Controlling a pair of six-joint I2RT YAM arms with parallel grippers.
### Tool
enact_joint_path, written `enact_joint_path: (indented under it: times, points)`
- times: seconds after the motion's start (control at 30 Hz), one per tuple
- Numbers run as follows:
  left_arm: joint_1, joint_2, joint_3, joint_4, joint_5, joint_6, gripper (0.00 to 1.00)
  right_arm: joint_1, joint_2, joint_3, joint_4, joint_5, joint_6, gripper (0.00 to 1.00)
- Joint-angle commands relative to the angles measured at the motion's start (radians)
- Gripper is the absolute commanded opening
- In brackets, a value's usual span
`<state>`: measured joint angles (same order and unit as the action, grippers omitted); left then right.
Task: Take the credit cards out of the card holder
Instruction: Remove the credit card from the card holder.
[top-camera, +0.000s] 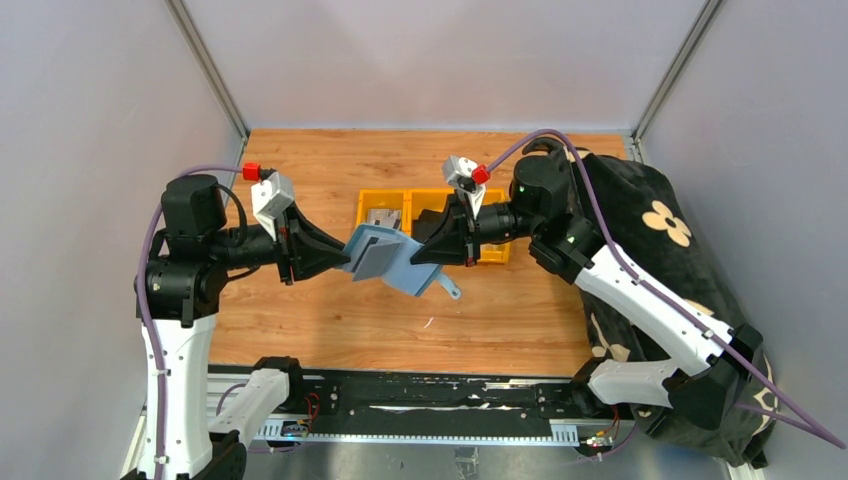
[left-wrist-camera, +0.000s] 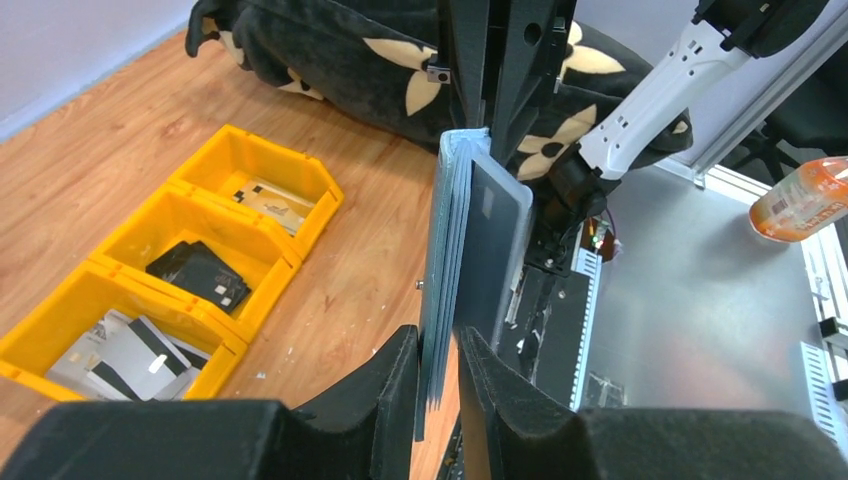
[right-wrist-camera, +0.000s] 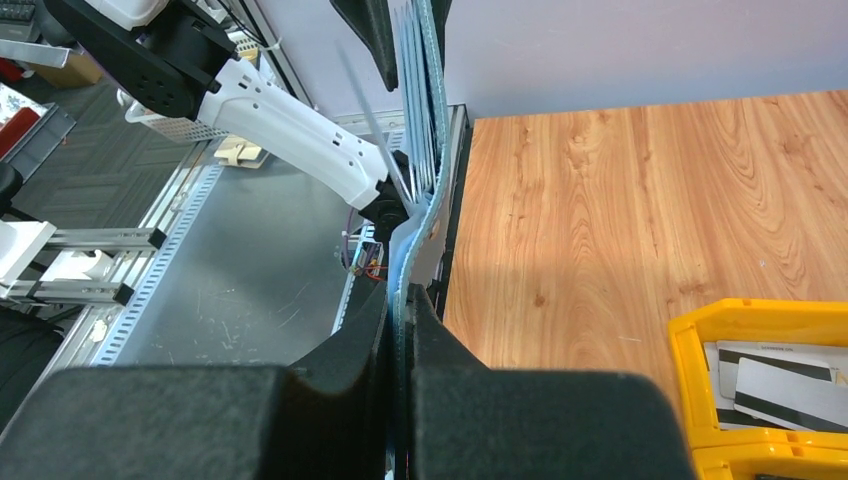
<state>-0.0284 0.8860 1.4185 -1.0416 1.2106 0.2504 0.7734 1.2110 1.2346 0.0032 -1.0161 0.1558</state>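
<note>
Card holder (top-camera: 408, 272) is up in the air over the wooden table (top-camera: 330, 325), between both arms, in front of the yellow bins (top-camera: 400, 193). Right gripper (top-camera: 420, 257) is clamped tight on the holder's edge. The holder's cover and sleeves stick out toward the left gripper (top-camera: 343, 262), whose fingers (left-wrist-camera: 395, 400) sit narrowly apart on either side of the cover and sleeve edges; can't tell if they actually pinch.

Both arms have white shell links and black joint housings: left arm (top-camera: 175, 340), right arm (top-camera: 650, 305). A lilac cable (top-camera: 150, 240) trails along each. The wrists carry a pale grey camera block (top-camera: 271, 196) with a red cap. Left claw (top-camera: 343, 258) and right claw (top-camera: 418, 256) are black wedges.
</note>
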Motion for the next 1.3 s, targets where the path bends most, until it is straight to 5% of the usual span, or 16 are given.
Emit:
enact_joint_path:
  times: [0.0, 0.6, 0.83, 1.13, 1.27]
  points:
    - [-0.001, -0.01, -0.009, -0.104, 0.091, 0.184, 0.28, 0.032, -0.009, 0.061, 0.009, 0.016, -0.03, 0.0]
    - [0.0, 0.014, -0.031, -0.105, 0.132, 0.124, 0.33, 0.119, 0.015, 0.085, 0.006, 0.041, -0.049, 0.0]
    - [-0.001, -0.005, -0.058, -0.106, 0.116, 0.127, 0.63, 0.118, 0.005, 0.092, -0.033, 0.042, -0.055, 0.0]
    - [-0.001, 0.035, -0.069, -0.109, 0.225, 0.072, 0.53, 0.118, 0.025, 0.084, 0.053, 0.019, 0.001, 0.0]
    - [-0.001, 0.043, -0.069, -0.107, 0.209, 0.059, 0.35, 0.108, 0.037, 0.081, 0.045, 0.028, 0.005, 0.0]
